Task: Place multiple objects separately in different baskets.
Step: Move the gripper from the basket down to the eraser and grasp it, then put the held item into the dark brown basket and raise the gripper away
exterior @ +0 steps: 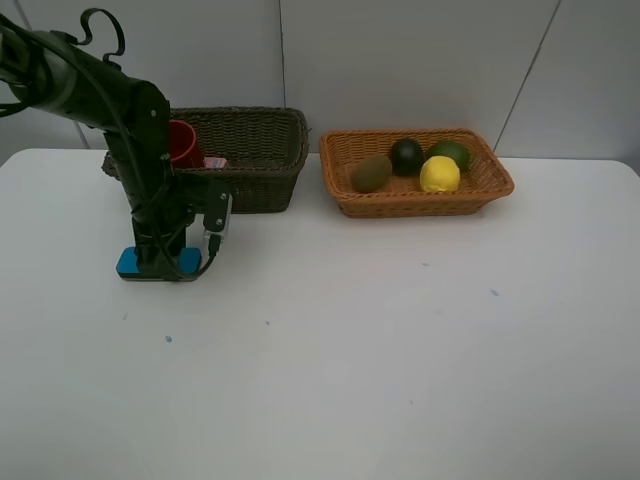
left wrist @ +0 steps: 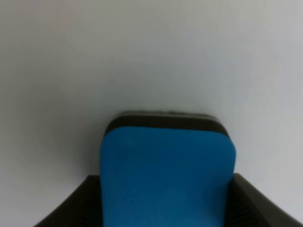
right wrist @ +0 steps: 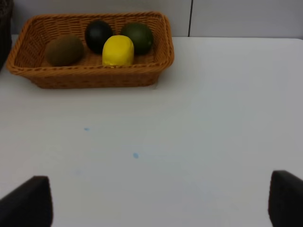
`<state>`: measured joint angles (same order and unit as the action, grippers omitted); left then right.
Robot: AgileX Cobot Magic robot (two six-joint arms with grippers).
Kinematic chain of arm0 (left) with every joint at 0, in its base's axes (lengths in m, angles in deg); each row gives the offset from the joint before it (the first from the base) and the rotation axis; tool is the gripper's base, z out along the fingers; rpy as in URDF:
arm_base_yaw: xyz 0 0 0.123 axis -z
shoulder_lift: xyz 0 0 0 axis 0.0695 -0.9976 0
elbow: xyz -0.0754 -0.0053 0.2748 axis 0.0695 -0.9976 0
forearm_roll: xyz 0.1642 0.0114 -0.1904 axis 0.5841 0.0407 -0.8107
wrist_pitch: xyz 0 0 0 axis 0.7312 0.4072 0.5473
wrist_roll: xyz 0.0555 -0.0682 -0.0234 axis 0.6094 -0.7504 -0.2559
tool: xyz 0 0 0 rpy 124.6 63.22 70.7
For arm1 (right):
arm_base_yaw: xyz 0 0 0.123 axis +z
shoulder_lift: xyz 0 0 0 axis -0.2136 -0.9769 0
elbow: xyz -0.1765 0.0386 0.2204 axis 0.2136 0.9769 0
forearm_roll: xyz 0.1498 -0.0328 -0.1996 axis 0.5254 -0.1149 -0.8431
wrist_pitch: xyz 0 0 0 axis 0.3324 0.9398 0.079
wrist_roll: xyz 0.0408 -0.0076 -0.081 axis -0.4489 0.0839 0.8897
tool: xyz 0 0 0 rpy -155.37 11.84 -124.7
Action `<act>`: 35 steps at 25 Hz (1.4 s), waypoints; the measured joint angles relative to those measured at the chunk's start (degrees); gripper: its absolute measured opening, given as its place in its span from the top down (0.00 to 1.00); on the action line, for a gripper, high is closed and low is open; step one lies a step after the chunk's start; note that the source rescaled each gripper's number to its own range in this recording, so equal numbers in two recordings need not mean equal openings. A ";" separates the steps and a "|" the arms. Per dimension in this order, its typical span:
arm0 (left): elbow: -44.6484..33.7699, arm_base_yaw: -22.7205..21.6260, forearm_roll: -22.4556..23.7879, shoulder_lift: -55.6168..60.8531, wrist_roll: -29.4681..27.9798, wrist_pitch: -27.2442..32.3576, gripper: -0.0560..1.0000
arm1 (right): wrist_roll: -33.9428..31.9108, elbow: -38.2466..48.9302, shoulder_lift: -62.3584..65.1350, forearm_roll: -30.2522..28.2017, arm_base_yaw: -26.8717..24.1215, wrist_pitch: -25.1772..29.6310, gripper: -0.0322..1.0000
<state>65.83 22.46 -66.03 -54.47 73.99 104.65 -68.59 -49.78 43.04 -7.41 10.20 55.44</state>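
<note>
The blue eraser block (exterior: 127, 263) lies on the white table in front of the dark olive basket (exterior: 260, 180). My left gripper (exterior: 160, 262) stands straight down over it. In the left wrist view its fingers (left wrist: 71, 208) press both sides of the eraser (left wrist: 165, 161). The red-brown cup (exterior: 183, 143) and part of the pink bottle (exterior: 214, 162) show inside the dark basket; the pen is hidden. The orange-tan basket (exterior: 420, 207) holds the kiwi (exterior: 371, 173), mangosteen (exterior: 406, 156), lime (exterior: 450, 153) and lemon (exterior: 439, 174). My right gripper (right wrist: 161, 208) is open and empty, well short of that basket (right wrist: 94, 78).
Both baskets stand side by side at the table's far edge, against a white wall. The left arm (exterior: 130, 120) rises in front of the dark basket's left end. Small blue marks (right wrist: 136, 155) dot the tabletop.
</note>
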 joint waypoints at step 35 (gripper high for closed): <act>7.13 0.72 -10.20 18.91 -19.68 -18.45 0.36 | 0.00 0.00 0.00 0.00 0.00 0.00 0.00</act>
<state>72.96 23.17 -76.24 -35.56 54.31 86.20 -68.59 -49.78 43.04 -7.41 10.20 55.44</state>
